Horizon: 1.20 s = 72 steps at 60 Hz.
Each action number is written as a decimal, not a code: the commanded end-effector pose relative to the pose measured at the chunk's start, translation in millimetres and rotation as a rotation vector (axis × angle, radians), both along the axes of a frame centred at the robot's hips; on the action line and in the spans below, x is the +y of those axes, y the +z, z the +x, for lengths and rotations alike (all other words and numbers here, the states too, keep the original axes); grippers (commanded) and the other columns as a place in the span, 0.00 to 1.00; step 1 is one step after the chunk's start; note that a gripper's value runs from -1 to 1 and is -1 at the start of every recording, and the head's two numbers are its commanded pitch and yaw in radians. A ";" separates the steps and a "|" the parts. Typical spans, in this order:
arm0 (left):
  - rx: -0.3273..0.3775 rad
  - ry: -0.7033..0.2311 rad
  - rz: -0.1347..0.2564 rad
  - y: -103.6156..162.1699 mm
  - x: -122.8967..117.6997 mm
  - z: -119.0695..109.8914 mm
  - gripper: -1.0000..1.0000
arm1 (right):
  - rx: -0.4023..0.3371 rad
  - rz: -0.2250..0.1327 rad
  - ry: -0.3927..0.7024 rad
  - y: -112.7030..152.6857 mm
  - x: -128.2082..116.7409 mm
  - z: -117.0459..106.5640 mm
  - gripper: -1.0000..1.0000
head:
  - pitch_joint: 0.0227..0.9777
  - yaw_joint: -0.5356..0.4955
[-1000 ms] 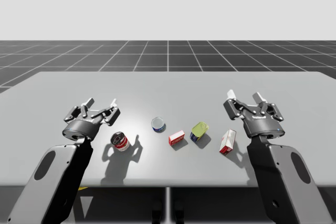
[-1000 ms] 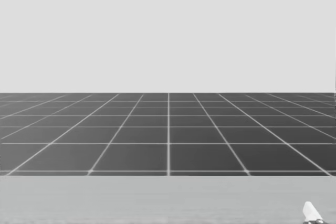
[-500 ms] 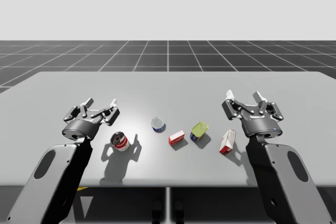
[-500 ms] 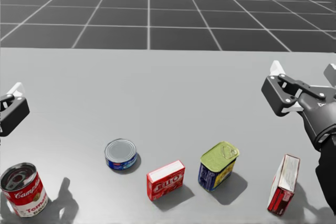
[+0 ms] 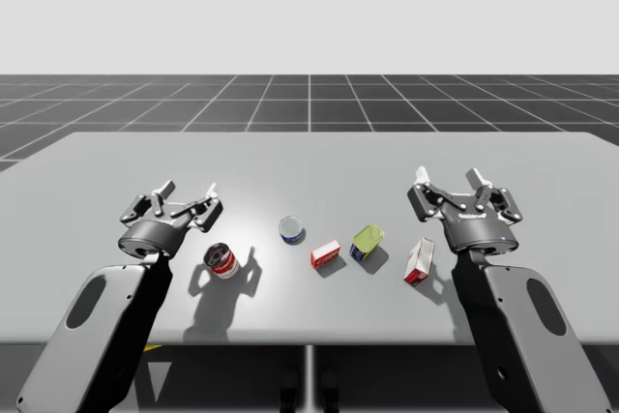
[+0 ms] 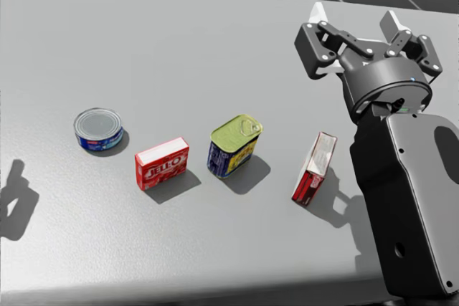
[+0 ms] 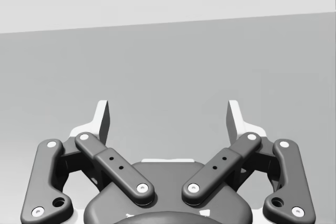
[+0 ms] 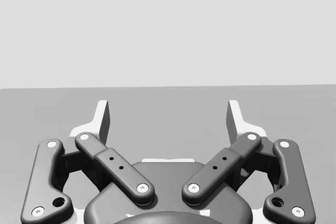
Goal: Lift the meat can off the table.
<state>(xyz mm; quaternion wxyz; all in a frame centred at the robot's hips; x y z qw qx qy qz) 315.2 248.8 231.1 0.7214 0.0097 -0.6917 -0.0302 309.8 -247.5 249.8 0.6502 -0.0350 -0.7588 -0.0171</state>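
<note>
Grey flat table (image 5: 309,157), dark gridded floor (image 5: 309,99) beyond it.

- Meat can, a squat rectangular blue tin with a yellow-green pull-tab lid (image 6: 234,146): stands lid-up on the table, touched by neither pincer.
- Small red box (image 6: 162,163): lies just beside the meat can on its left-arm side, not touching it.
- Flat round blue tin (image 6: 99,129): sits past the small red box, farther from the meat can on the same side.
- Red-and-white soup can (image 5: 221,260): upright, well apart from the meat can, farthest out on the left-arm side.
- Tall red-and-white box (image 6: 314,168): stands near the meat can on its right-arm side, apart from it.
- Right pincer (image 6: 353,16): above the table beyond the tall red-and-white box as seen from the meat can; fingers spread wide, nothing between them.
- Left pincer (image 5: 189,187): well apart from the meat can, out by the soup can; fingers spread wide, nothing held.
</note>
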 end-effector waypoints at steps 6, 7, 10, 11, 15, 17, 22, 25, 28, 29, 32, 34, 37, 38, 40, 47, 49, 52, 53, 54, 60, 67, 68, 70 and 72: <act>0.004 -0.005 0.001 -0.4 -1.2 0.0 0.00 | 0.044 0.009 0.069 -2.8 9.7 -4.5 0.00 | 0.85 0.29; 0.004 -0.006 0.000 -0.3 -1.2 -0.1 0.00 | 0.049 0.013 0.077 -2.8 10.9 -5.3 0.00 | 0.85 0.29; 0.006 -0.007 0.000 -0.4 -1.1 -0.2 0.00 | 0.069 0.012 0.113 -1.2 16.8 -10.8 0.00 | 0.84 0.29; 0.007 -0.007 -0.001 -0.3 -1.1 -0.4 0.00 | 0.068 0.010 0.119 -0.3 17.1 -12.1 0.00 | 0.84 0.30; 0.009 -0.010 -0.001 -0.5 -1.2 -0.5 0.00 | 0.092 0.022 0.172 4.8 20.6 -19.9 0.00 | 0.84 0.30; 0.010 -0.011 -0.001 -0.6 -1.4 -0.5 0.00 | 0.108 0.027 0.205 7.2 21.4 -23.5 0.00 | 0.84 0.30; 0.013 -0.014 0.001 -0.9 -1.5 -0.6 0.00 | 0.159 0.051 0.281 10.3 21.7 -29.9 0.00 | 0.84 0.29; 0.020 -0.018 0.004 -1.5 -1.3 -0.4 0.00 | 0.218 0.082 0.351 11.3 21.4 -34.7 0.00 | 0.84 0.29; 0.024 -0.021 0.007 -1.5 -1.2 -0.6 0.00 | 0.267 0.091 0.404 10.9 21.6 -38.3 0.00 | 0.84 0.29; 0.024 -0.021 0.007 -1.6 -1.1 -0.6 0.00 | 0.273 0.083 0.411 10.6 21.7 -39.1 0.00 | 0.84 0.29; 0.025 -0.023 0.009 -1.5 -1.0 -0.8 0.00 | 0.302 0.060 0.448 9.3 21.6 -41.9 0.00 | 0.84 0.28; 0.025 -0.024 0.011 -1.6 -0.6 -0.7 0.00 | 0.328 0.030 0.482 8.1 21.6 -44.4 0.00 | 0.84 0.29; 0.025 -0.025 0.012 -1.6 -0.6 -0.8 0.00 | 0.336 0.007 0.501 7.7 21.1 -45.9 0.00 | 0.84 0.29; 0.026 -0.025 0.013 -1.7 -0.6 -0.6 0.00 | 0.344 -0.003 0.512 7.4 20.6 -46.5 0.00 | 0.84 0.29; 0.026 -0.026 0.014 -1.8 -0.6 -0.5 0.00 | 0.361 -0.012 0.540 7.2 20.0 -48.1 0.00 | 0.84 0.29; 0.029 -0.027 0.016 -2.1 -1.0 -0.3 0.00 | 0.395 -0.068 0.617 4.1 19.4 -52.7 0.00 | 0.84 0.29; 0.030 -0.028 0.018 -2.4 -1.2 -0.2 0.00 | 0.421 -0.089 0.639 1.1 20.0 -54.4 0.00 | 0.84 0.28; 0.032 -0.031 0.020 -2.6 -1.6 -0.1 0.00 | 0.437 -0.095 0.649 -0.9 20.8 -55.7 0.00 | 0.84 0.28; 0.033 -0.032 0.021 -2.8 -1.6 0.0 0.00 | 0.451 -0.100 0.664 -3.1 21.8 -57.1 0.00 | 0.84 0.28; 0.033 -0.032 0.021 -2.9 -1.6 0.0 0.00 | 0.453 -0.102 0.669 -3.8 22.2 -57.6 0.00 | 0.84 0.28; 0.035 -0.035 0.025 -3.3 -1.9 0.2 0.00 | 0.476 -0.133 0.689 -11.0 25.2 -61.6 0.00 | 0.84 0.28; 0.037 -0.038 0.028 -4.0 -2.3 0.2 0.00 | 0.518 -0.157 0.692 -19.9 27.5 -63.8 0.00 | 0.84 0.28; 0.037 -0.039 0.028 -4.0 -2.3 0.2 0.00 | 0.523 -0.158 0.690 -20.8 27.6 -63.8 0.00 | 0.84 0.28; 0.038 -0.039 0.029 -4.1 -2.4 0.2 0.00 | 0.539 -0.160 0.683 -23.5 28.1 -63.9 0.00 | 0.84 0.28; 0.038 -0.040 0.030 -4.2 -2.4 0.2 0.00 | 0.558 -0.168 0.677 -27.1 28.7 -63.7 0.00 | 0.84 0.28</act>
